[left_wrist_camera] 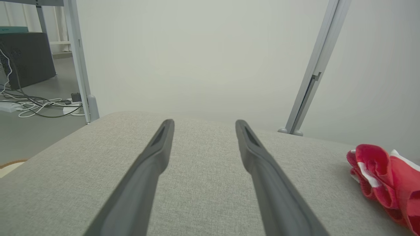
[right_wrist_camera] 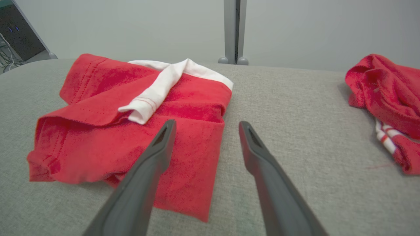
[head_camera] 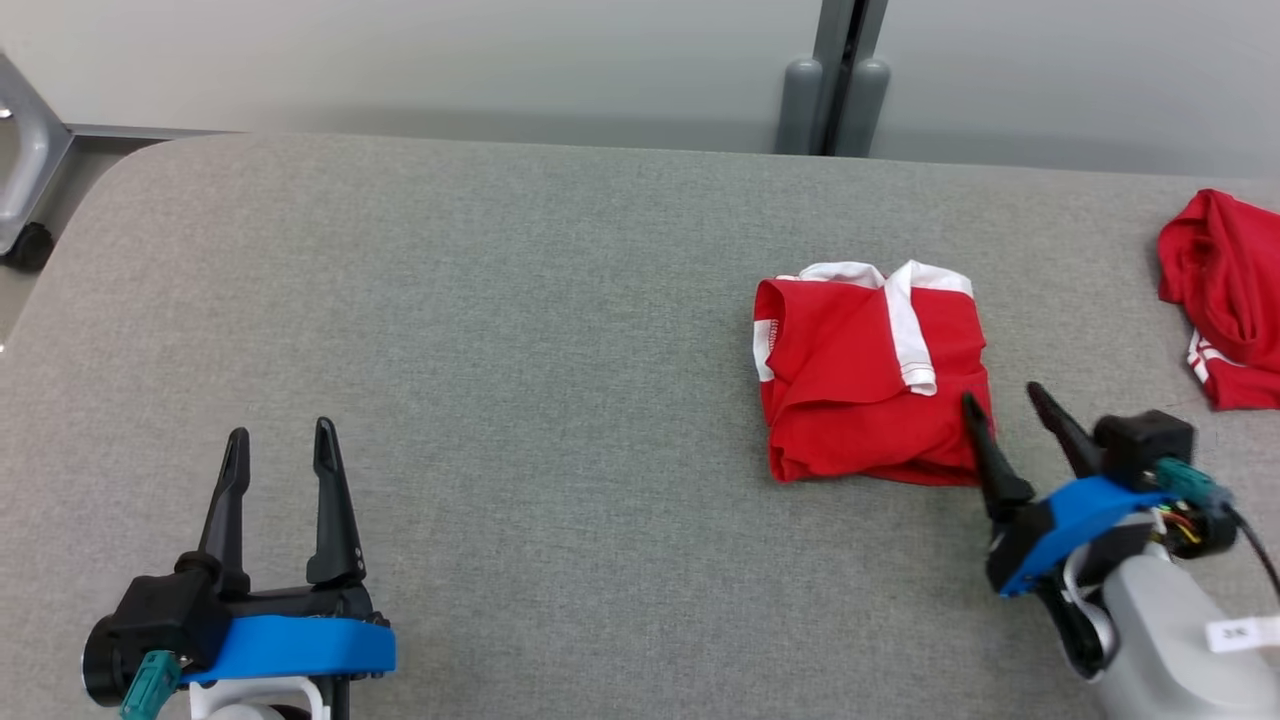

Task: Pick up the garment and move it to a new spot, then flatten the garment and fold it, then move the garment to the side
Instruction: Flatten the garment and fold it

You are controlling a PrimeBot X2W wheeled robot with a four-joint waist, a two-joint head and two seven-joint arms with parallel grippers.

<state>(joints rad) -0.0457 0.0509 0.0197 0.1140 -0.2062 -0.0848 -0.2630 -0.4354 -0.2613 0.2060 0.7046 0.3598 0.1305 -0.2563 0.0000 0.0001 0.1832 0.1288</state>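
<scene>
Left claw [head_camera: 281, 428]: It is close to the robot, at the lower left, over bare table [head_camera: 500, 300]. Its two fingers stand wide apart and hold nothing.
Right claw [head_camera: 1000, 392]: It is at the lower right, wide open and empty too. One finger is over the near right corner of the garment [head_camera: 860, 390]. The other finger is over bare table just beside it. Whether the finger touches the cloth cannot be told.
Garment: It is red with white trim and folded into a small square. It lies flat on the table, right of the middle, just ahead of the right claw.
Other red cloth [head_camera: 1225, 290]: It is all bunched up at the far right edge of the table, well apart from the folded one.
Post [head_camera: 835, 80]: It is grey and stands by the pale wall behind the table.
Count: two claws, two red clothes, one table.
</scene>
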